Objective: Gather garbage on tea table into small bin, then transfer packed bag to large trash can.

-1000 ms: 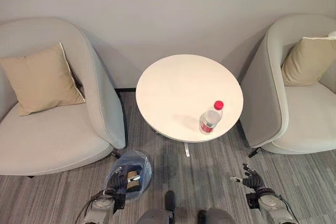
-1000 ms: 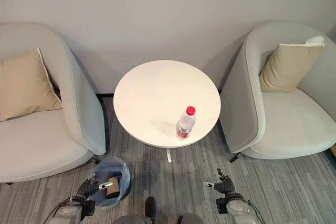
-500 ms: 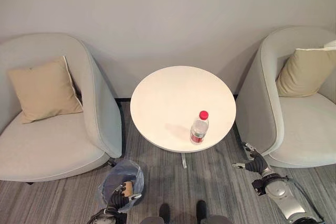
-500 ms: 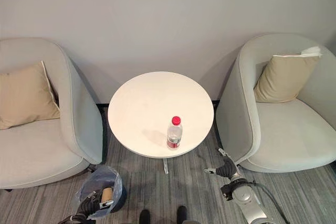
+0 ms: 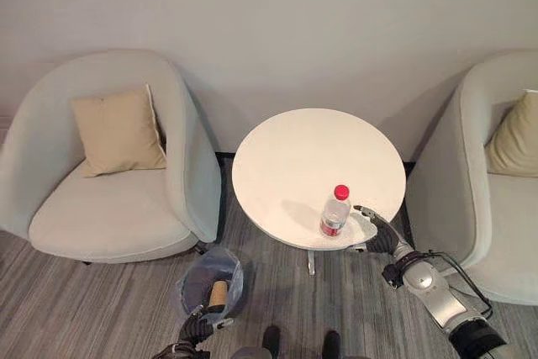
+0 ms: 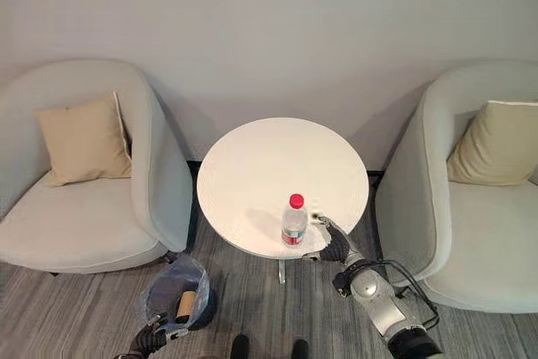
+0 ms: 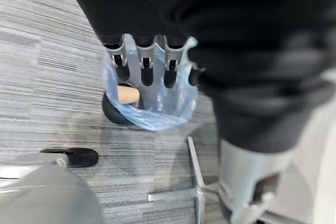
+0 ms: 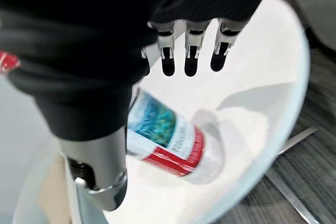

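Red-capped water bottle (image 5: 334,211) upright near the round tea table's (image 5: 286,149) front edge, right hand (image 5: 377,234) just beside it with fingers spread, left hand (image 5: 200,326) uncurled over the blue-bagged small bin (image 5: 195,279).

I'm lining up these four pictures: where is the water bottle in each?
Left eye view: water bottle upright at the round table's near edge, right hand beside it.
Right eye view: same spot.
Right wrist view: beside the thumb.
Left wrist view: not in it.
Shared landmark: the table.
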